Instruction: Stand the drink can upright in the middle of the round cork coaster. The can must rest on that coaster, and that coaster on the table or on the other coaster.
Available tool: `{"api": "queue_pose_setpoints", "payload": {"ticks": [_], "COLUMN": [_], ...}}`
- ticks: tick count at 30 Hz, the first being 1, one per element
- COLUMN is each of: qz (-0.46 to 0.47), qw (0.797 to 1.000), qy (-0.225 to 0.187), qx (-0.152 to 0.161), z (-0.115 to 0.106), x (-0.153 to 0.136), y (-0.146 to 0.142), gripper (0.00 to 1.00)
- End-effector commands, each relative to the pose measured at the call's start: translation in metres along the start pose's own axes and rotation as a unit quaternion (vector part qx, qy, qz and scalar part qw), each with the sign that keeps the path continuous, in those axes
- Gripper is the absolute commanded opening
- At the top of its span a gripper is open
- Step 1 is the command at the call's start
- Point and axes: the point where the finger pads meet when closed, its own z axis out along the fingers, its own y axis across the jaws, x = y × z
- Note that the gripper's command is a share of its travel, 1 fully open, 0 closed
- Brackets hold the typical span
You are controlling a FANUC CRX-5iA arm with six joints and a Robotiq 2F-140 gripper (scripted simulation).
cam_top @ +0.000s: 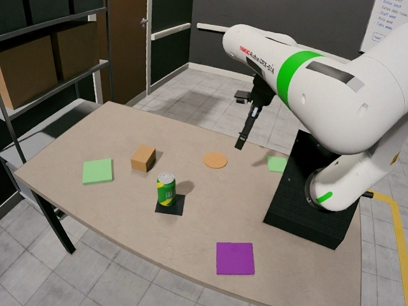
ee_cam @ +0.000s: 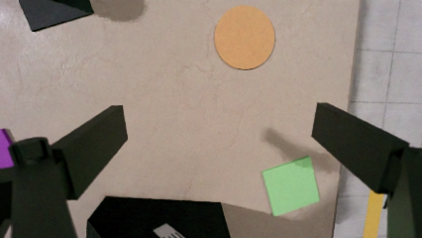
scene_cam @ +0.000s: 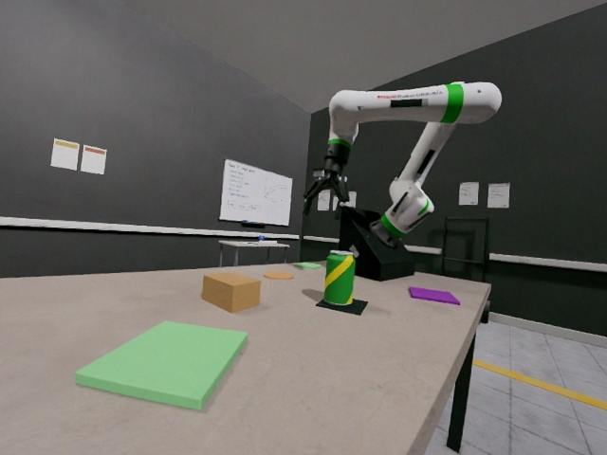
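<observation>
The green and yellow drink can (cam_top: 166, 189) stands upright on a small black square coaster (cam_top: 170, 206) near the table's middle front; it also shows in the exterior view (scene_cam: 339, 278). The round cork coaster (cam_top: 215, 160) lies flat and bare on the table farther back, and it shows in the wrist view (ee_cam: 245, 37) and the exterior view (scene_cam: 278, 275). My gripper (cam_top: 240, 142) hangs open and empty high above the table, to the right of the cork coaster; its fingers frame the wrist view (ee_cam: 218, 134).
A cardboard box (cam_top: 143, 158) stands left of the cork coaster. A large green pad (cam_top: 97, 171) lies at the left, a small green pad (cam_top: 276, 163) by the robot's black base (cam_top: 309, 194), and a purple pad (cam_top: 234, 258) at the front.
</observation>
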Motion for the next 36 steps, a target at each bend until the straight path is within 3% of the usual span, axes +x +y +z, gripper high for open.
{"api": "queue_pose_setpoints", "payload": {"ticks": [1,18,21,23,27,32,34,35,36], "qz": [0.0,-0.002,-0.068,-0.163,-0.257,-0.386,-0.386,-0.459,-0.477], "qw": [1.0,1.0,0.998,0.986,0.965,0.919,0.919,0.884,0.873], "qy": [0.0,0.0,-0.01,-0.023,-0.033,-0.045,-0.045,-0.053,-0.055], "qx": [-0.001,0.0,0.005,0.017,0.035,0.062,0.062,0.076,0.08], "z": [-0.001,-0.001,0.002,0.008,0.019,0.032,0.032,0.039,0.041], "x": [0.0,0.001,0.031,0.069,0.095,0.131,0.131,0.153,0.159], "y": [0.0,0.0,-0.016,-0.044,-0.086,-0.145,-0.145,-0.178,-0.187], "gripper": [1.0,1.0,1.0,1.0,1.0,1.0,1.0,1.0,1.0]}}
